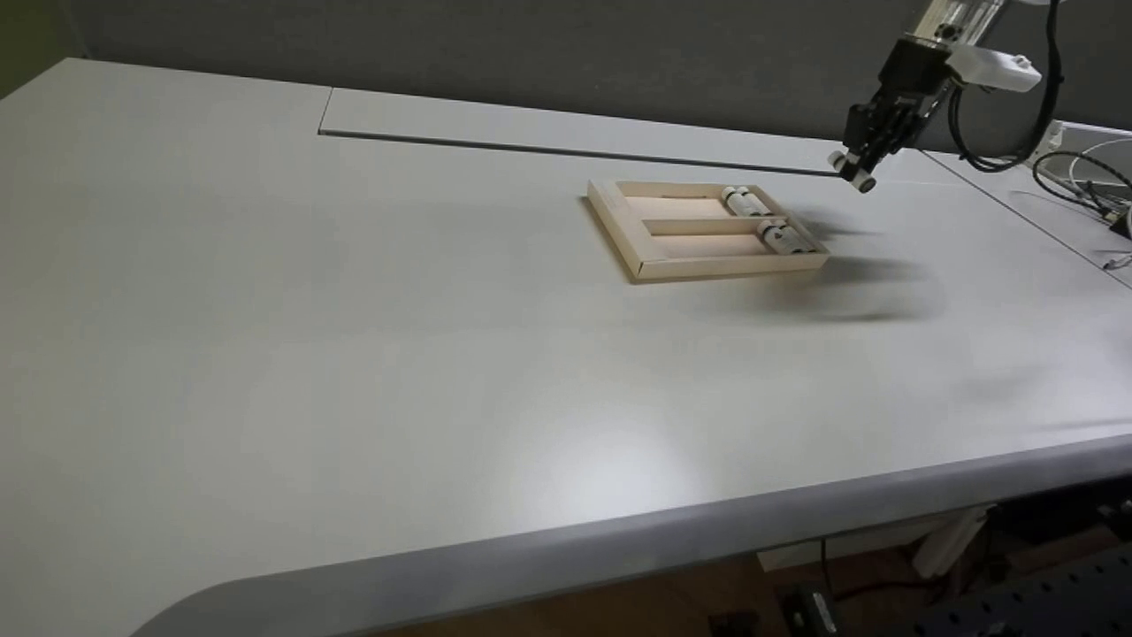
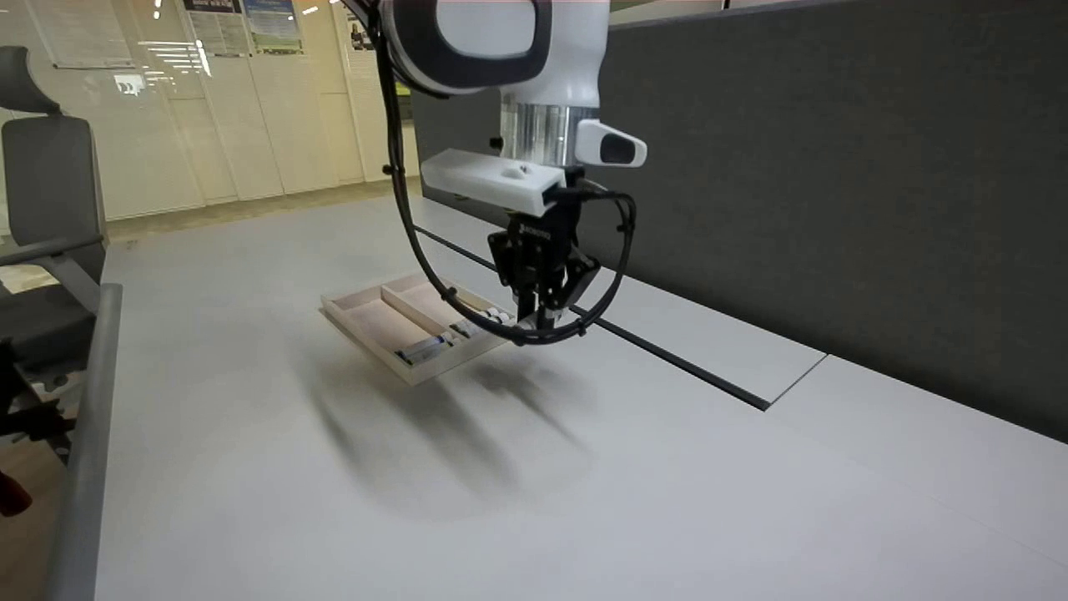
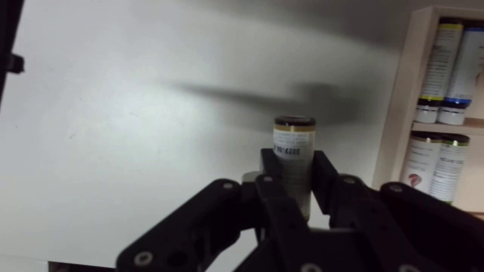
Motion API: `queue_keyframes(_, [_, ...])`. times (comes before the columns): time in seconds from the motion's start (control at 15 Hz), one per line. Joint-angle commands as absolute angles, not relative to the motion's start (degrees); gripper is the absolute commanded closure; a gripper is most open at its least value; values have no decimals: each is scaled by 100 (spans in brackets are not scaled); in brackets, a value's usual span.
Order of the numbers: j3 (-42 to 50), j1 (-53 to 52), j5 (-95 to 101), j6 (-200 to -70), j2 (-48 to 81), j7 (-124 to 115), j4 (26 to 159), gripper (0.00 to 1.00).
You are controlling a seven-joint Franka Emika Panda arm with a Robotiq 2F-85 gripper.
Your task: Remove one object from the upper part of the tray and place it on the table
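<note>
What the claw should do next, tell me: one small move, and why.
Probably lower the claw gently toward the white table: it grips a labelled vial, which hangs in the air beside the wooden tray, not over it, so descent should come before any release.

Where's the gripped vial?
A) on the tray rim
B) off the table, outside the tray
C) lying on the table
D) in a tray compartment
B: wrist view shows the vial pinched in the gripper, outside the tray, and in an exterior view it hangs above the table.
</note>
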State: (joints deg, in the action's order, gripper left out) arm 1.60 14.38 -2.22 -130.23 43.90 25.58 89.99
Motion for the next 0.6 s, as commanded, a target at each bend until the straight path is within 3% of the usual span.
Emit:
queue_keyframes(0.0, [228,1493,-70,-13087,4813,2396,8700,93])
queue_keyframes(0.47, [239,1475,9,-13014,5254,2349,8435,93])
queue_keyframes(0.53, [235,1470,9,-13010,5242,2329,8423,48])
